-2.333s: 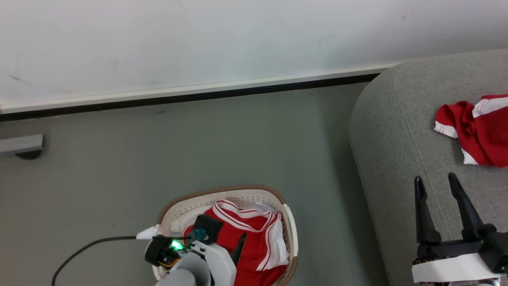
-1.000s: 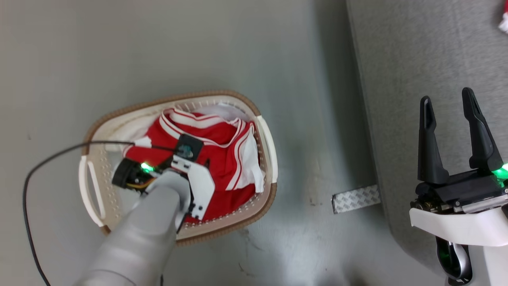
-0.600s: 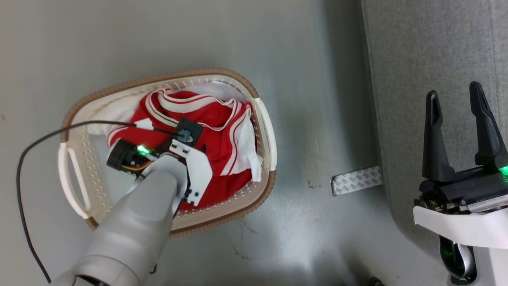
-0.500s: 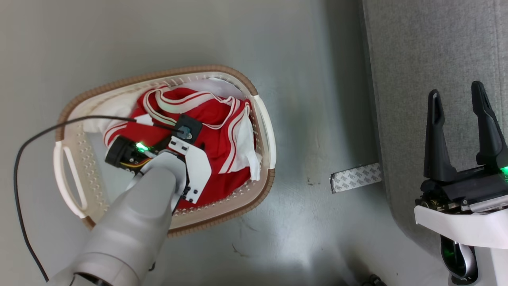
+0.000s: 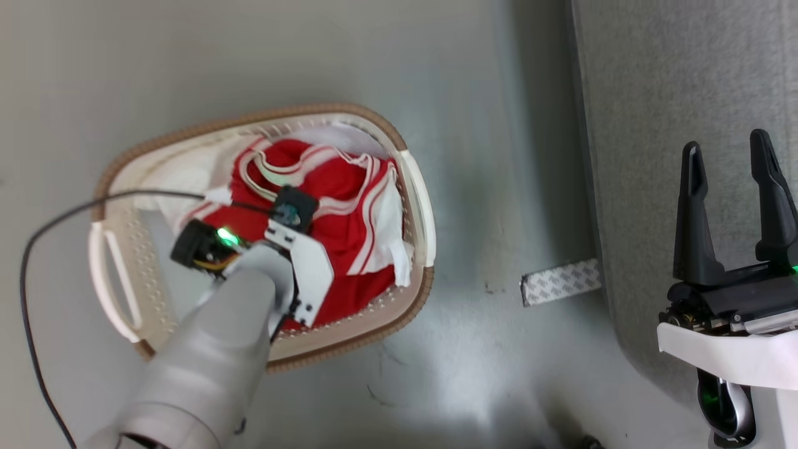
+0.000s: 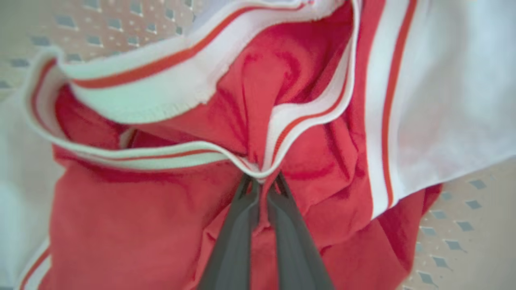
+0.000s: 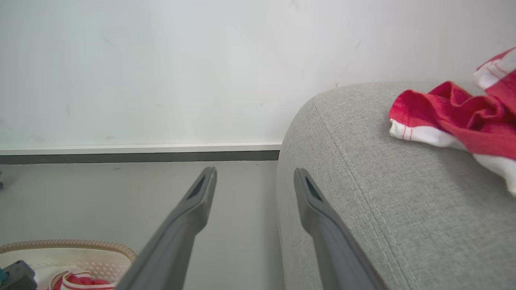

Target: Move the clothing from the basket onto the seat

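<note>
Left claw: the left claw is pinched tight on a fold of the clothing, right at the white-and-red striped trim. Its two dark fingers nearly meet, with cloth squeezed between them.
Clothing: red with white stripes, it is heaped inside the basket and fills its 3 o'clock half. A pale cloth peeks out beneath it toward 12 o'clock.
Basket: it stands on the floor at 9 o'clock in the head view, apart from the seat. A black cable crosses its 9 o'clock rim.
Right claw: the right claw sits at 4 o'clock in the head view over the seat's edge, fingers spread wide and gripping nothing.
Seat: grey woven upholstery runs along 3 o'clock. A patterned tape patch on the floor touches its base.
Other red garment: it lies crumpled on the seat top, at 2 o'clock in the right wrist view.
Wall: the white wall rises beyond the floor, with a pale skirting board at its foot.
</note>
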`<state>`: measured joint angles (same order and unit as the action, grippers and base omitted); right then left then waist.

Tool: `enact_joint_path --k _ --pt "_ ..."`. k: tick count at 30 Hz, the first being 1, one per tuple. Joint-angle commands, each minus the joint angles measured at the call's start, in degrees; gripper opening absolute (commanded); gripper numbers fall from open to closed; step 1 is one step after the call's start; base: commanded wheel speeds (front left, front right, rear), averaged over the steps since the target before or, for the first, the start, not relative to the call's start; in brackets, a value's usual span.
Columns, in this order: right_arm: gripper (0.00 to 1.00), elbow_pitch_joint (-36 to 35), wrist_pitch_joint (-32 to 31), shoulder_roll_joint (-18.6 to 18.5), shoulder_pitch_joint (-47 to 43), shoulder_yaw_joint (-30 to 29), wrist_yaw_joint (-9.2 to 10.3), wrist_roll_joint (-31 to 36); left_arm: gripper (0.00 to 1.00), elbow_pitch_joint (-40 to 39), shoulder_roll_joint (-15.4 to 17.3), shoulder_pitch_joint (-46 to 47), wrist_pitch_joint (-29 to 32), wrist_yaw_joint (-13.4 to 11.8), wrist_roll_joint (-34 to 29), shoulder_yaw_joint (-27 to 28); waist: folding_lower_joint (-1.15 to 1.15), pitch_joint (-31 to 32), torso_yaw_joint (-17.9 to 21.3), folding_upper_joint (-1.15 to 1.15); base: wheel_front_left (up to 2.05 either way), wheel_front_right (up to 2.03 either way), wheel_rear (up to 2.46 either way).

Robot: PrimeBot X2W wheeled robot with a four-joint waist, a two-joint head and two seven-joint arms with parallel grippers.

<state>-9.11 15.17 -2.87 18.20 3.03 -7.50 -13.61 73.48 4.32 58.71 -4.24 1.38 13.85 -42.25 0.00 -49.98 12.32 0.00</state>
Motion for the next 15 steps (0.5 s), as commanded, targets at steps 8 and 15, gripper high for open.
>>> enact_joint_path --k 8,15 --pt "1.00 2.9 0.0 0.0 -2.2 -0.8 0.02 0.4 0.00 -1.1 -1.2 -6.7 -6.9 2.1 4.2 1.0 0.00 12.4 -3.9 0.00 0.00 0.00 0.00" --pt "1.00 5.7 0.0 -0.1 -5.9 -2.7 0.02 0.4 0.00 -5.9 -1.4 -12.2 -9.6 3.7 8.9 1.7 0.00 22.4 -7.0 0.00 0.00 0.00 0.00"
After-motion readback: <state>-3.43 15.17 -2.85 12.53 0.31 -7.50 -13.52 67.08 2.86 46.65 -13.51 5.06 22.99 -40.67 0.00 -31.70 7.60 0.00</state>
